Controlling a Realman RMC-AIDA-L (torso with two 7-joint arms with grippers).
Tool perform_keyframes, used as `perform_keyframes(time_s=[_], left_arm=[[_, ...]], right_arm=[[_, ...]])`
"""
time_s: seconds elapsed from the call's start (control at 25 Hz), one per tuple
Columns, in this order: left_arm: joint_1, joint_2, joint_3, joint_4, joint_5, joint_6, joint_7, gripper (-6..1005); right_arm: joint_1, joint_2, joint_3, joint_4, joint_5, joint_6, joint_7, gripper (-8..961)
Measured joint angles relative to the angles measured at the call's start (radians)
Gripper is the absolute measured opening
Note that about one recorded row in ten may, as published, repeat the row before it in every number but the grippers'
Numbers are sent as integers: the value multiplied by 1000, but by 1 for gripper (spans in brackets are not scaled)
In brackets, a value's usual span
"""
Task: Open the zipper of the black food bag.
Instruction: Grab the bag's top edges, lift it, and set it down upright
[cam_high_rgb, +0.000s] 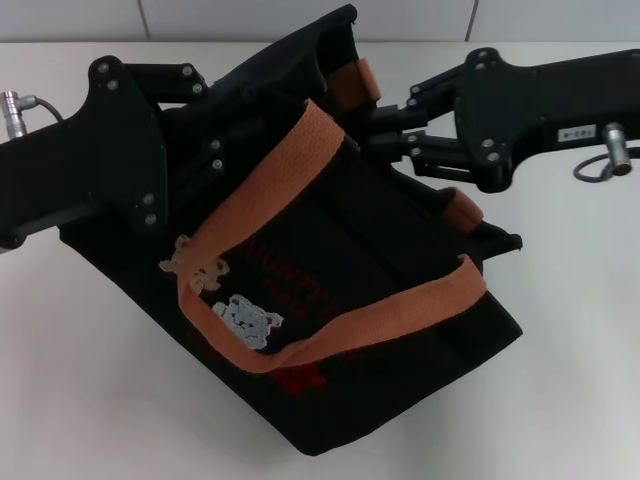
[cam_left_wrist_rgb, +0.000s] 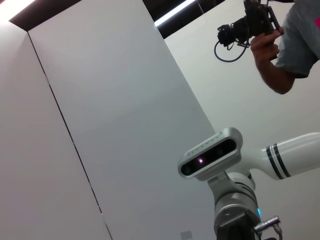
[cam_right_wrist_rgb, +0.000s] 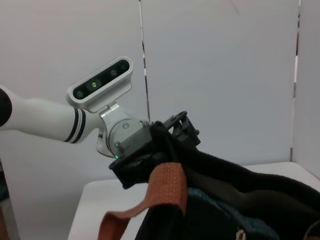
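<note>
Head view: black food bag (cam_high_rgb: 330, 330) lies tipped on the white surface (cam_high_rgb: 90, 400), front panel facing up, top edge toward the far side. Front shows two small bear patches (cam_high_rgb: 225, 295) and red print (cam_high_rgb: 300, 375). One orange-brown strap handle (cam_high_rgb: 330, 335) loops across the front; second handle (cam_high_rgb: 352, 85) shows at the far top edge.

Left gripper (cam_high_rgb: 205, 150) sits at the bag's far-left top corner, its black body overlapping the fabric. Jaws: clenched on the fabric.

Right gripper (cam_high_rgb: 385, 130) comes in from the right and meets the bag's top edge near the second handle. Linkage is in view, but the tips merge w/ the dark fabric; cannot tell if grasping anything.

Zipper: runs along the top edge between the two grippers; zip line and pull tab not distinguishable in black fabric, so no open/closed reading.

Right wrist view: bag top (cam_right_wrist_rgb: 235, 190) fills the near field, w/ a strap handle (cam_right_wrist_rgb: 165, 192) rising from it. Left gripper (cam_right_wrist_rgb: 150, 150) holds against the bag's far end. Left wrist camera (cam_right_wrist_rgb: 102, 80) sits behind.

Left wrist view: points up and away from the surface. Shows right wrist camera (cam_left_wrist_rgb: 210, 152), wall panels, and a person's hand (cam_left_wrist_rgb: 267, 42) holding a camera (cam_left_wrist_rgb: 245, 22) at upper right. No bag visible there.
</note>
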Motion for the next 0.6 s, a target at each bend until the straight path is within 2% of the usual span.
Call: perform_keyframes(time_s=[0.4, 0.6], left_arm=[[-2, 0, 7, 3, 0, 0, 2, 190], [-9, 0, 11, 4, 0, -1, 2, 191]], right_arm=[[47, 2, -16, 49, -39, 24, 4, 253], [57, 2, -66, 49, -69, 53, 16, 340]])
